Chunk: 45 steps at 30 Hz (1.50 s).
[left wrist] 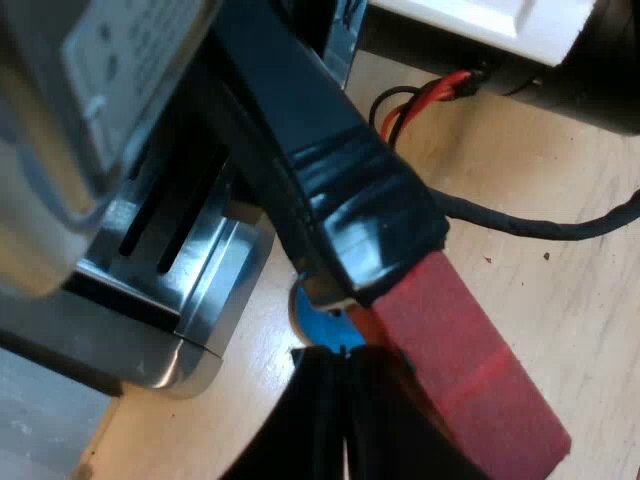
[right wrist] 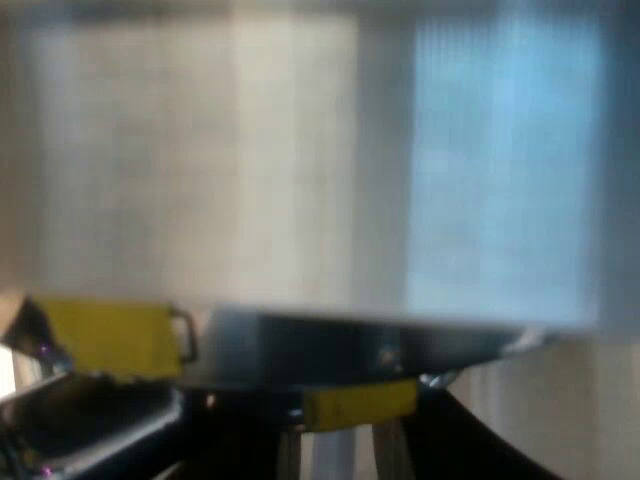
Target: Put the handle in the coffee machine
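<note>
One glossy dark handle ending in red (left wrist: 340, 180) slants above the pale wooden counter (left wrist: 560, 320). It sits just beside the espresso machine's single steel drip tray (left wrist: 215, 285), where two dark slots show. The left claw (left wrist: 343, 352) sits right under the spot where black meets red. I cannot tell whether it is clenched on the handle. One small blue piece (left wrist: 320, 326) shows there. The right claw (right wrist: 340, 450) is too blurred to tell its state. It is near two yellow patches (right wrist: 105, 335) and one grey metal bar (right wrist: 370, 345).
</note>
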Tool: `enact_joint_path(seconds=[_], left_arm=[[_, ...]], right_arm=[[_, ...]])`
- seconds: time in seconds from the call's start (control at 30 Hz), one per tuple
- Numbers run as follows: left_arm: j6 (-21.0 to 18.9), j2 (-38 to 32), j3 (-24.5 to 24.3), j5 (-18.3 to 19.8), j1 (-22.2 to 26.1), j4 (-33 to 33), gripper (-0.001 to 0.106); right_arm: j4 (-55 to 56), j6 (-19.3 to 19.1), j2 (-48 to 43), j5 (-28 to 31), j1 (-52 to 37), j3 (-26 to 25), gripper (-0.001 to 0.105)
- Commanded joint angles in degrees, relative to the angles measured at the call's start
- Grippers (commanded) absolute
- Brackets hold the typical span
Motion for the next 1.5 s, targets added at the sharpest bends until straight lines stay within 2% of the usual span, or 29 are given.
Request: enact_joint_path(seconds=[0.03, 0.17, 0.33, 0.8, 0.97, 1.37, 1.5], left_arm=[[0.33, -0.32, 0.57, 8.95, -1.43, 6.5, 0.001], [-0.11, -0.32, 0.57, 9.26, -1.43, 6.5, 0.001], [-0.35, -0.32, 0.57, 12.24, -1.43, 7.64, 0.001], [-0.09, -0.32, 0.57, 12.25, -1.43, 7.38, 0.001], [-0.09, -0.32, 0.57, 12.25, -1.43, 7.38, 0.001], [-0.09, -0.32, 0.57, 12.25, -1.43, 7.38, 0.001], [-0.09, -0.32, 1.25, 12.25, -1.43, 7.78, 0.001]], right_arm=[[-4.14, -1.81, -1.68, -2.43, -0.2, -2.31, 0.023], [-4.14, -1.81, -1.68, -2.43, -0.2, -2.31, 0.023], [-4.14, -1.81, -1.68, -2.43, -0.2, -2.31, 0.023], [-1.45, -1.81, -1.68, -1.77, 0.6, -1.82, 0.023], [2.35, 0.92, -1.68, -1.78, 0.64, -1.86, 0.023], [5.55, 1.0, -1.92, -1.78, 1.29, -1.81, 0.022], [8.04, 1.57, -2.16, 0.58, 2.01, -1.81, 0.022]])
